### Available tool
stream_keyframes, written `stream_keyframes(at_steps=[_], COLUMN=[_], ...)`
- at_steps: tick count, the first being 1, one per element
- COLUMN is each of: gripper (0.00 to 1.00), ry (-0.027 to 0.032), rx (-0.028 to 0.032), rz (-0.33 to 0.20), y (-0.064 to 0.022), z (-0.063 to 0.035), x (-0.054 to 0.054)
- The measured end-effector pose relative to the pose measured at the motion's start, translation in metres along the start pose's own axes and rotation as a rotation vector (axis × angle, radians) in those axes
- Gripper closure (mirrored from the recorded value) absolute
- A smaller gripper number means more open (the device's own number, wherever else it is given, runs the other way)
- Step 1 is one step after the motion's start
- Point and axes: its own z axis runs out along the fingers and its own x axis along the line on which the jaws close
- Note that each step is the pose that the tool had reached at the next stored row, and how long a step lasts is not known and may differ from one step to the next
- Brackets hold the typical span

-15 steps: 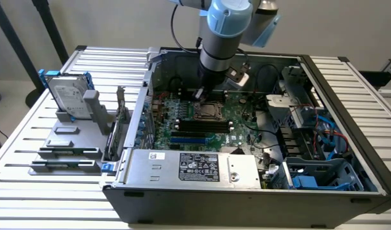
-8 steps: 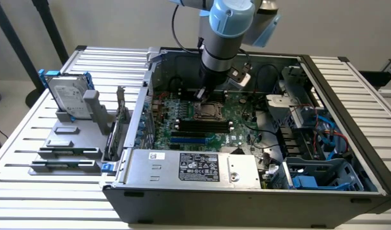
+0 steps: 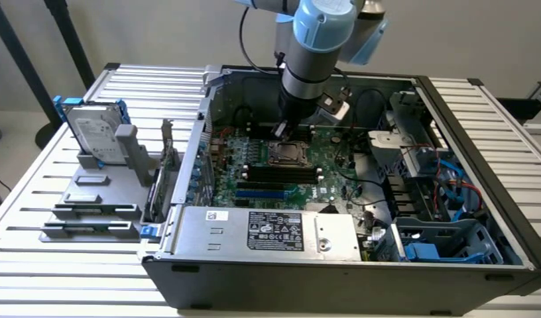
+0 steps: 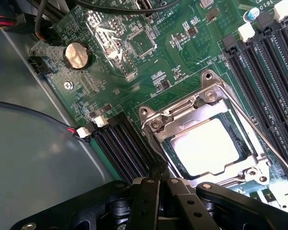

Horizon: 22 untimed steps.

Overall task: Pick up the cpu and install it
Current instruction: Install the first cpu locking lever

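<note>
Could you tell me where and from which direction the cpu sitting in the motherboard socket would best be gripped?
Probably by two opposite edges of its thin rim, coming straight down from above. The cpu lies flat inside the metal socket frame, so its bright top offers nothing to pinch and the frame blocks any sideways approach. The shut gripper sits beside the frame, apparently holding nothing.

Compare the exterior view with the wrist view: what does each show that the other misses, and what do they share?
Exterior view only: the whole open computer case on a slatted table, the upright hard drive with blue brackets on a grey stand, the grey box with a white label, and the arm reaching down into the case.
Wrist view only: a close look at the socket frame, its latch lever and the cpu's bright top.
Both: the green motherboard and the cpu seated in its metal socket frame.
</note>
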Motion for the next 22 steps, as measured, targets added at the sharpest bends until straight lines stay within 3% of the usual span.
stream_keyframes(at_steps=[22], gripper=[0.89], ry=[0.0006], rx=[-0.0006], rz=[0.0], y=[0.0137], z=[0.0002], x=[0.008])
